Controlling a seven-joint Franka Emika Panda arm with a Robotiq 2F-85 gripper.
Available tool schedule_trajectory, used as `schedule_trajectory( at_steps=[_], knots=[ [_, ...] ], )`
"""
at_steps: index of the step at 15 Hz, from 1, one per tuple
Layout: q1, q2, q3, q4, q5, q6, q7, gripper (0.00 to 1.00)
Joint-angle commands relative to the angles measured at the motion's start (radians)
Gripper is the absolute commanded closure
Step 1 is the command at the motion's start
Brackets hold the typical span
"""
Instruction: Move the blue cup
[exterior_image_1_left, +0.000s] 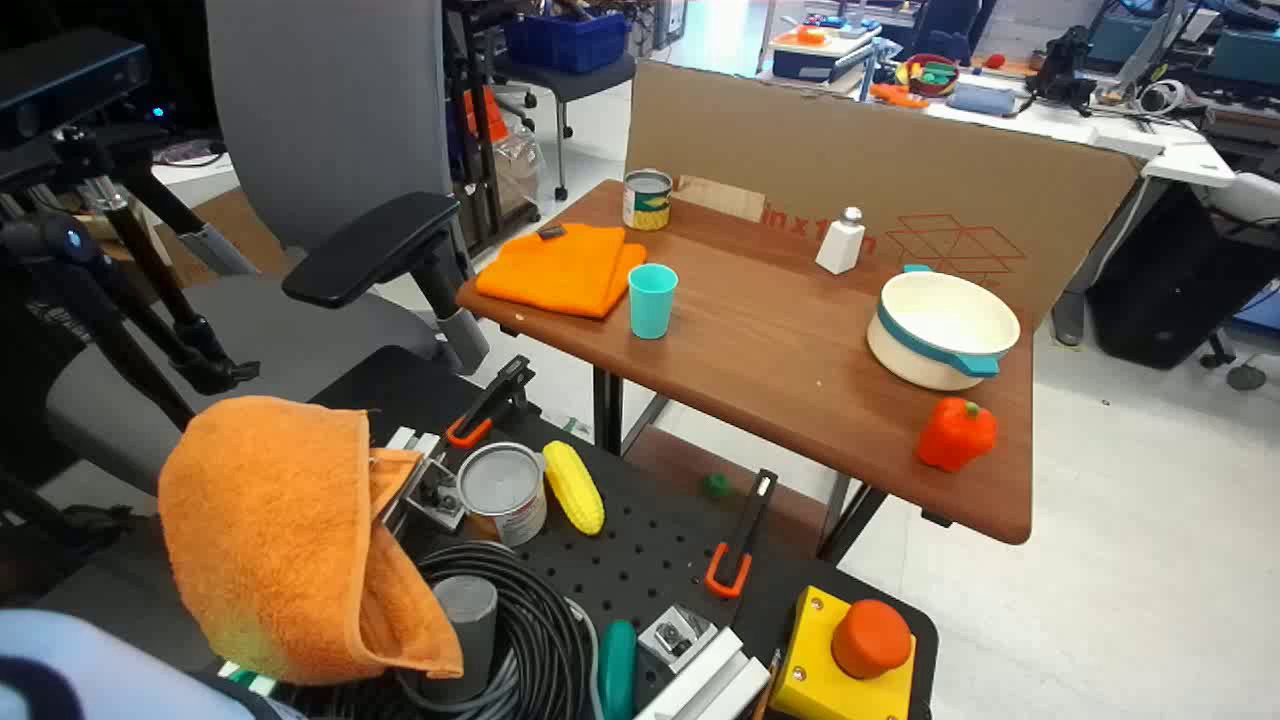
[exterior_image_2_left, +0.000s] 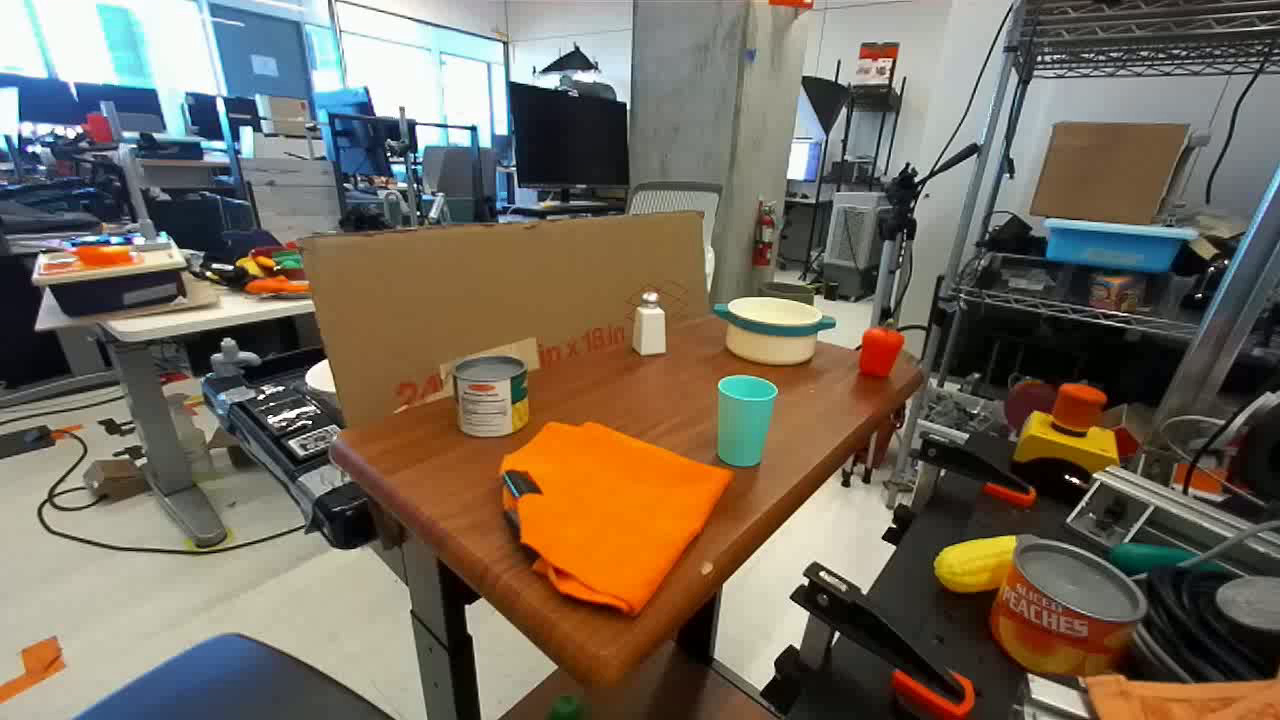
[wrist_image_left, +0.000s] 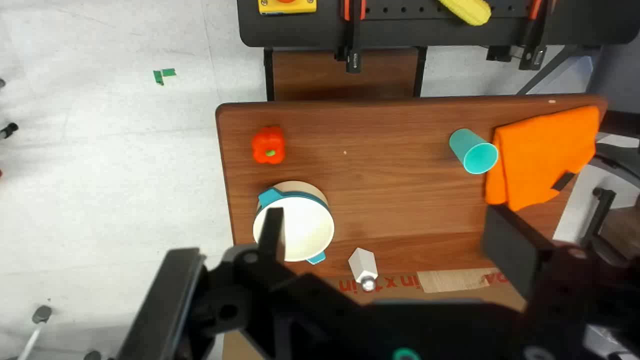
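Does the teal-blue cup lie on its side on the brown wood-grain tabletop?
No, in an exterior view the teal-blue cup stands upright on the brown wood-grain tabletop, with its open end facing up.

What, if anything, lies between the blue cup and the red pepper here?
Just brown tabletop with a small pale speck lies between the blue cup and the red pepper; the wrist view shows this from above.

The blue cup (exterior_image_1_left: 652, 302) is plain light teal, narrowing slightly from rim to base; it stands upright, mouth up, just beside the folded orange cloth (exterior_image_1_left: 560, 270), a narrow gap between its base and the cloth
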Motion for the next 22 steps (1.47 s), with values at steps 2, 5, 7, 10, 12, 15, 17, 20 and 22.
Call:
schedule_trajectory(
  at_steps=[2,5,7,10,12,15,17,20,22],
  knots=[
    [-0.010,0.003,0.008,0.004,0.007,-0.002,-0.005,0.00],
    [-0.010,0.003,0.008,0.004,0.007,-0.002,-0.005,0.00],
    [-0.010,0.003,0.008,0.004,0.007,-0.002,-0.005,0.00],
    [-0.010,0.003,0.008,0.004,0.007,-0.002,-0.005,0.00],
    [-0.010,0.003,0.008,0.004,0.007,-0.002,-0.005,0.00],
    [-0.010,0.003,0.008,0.004,0.007,-0.002,-0.005,0.00],
    [-0.011,0.024,0.023,0.003,0.003,0.007,0.024,0.00],
    [0.001,0.094,0.063,0.032,0.010,-0.006,0.083,0.00],
    [0.009,0.161,0.115,0.053,0.009,-0.006,0.152,0.00]
  ],
)
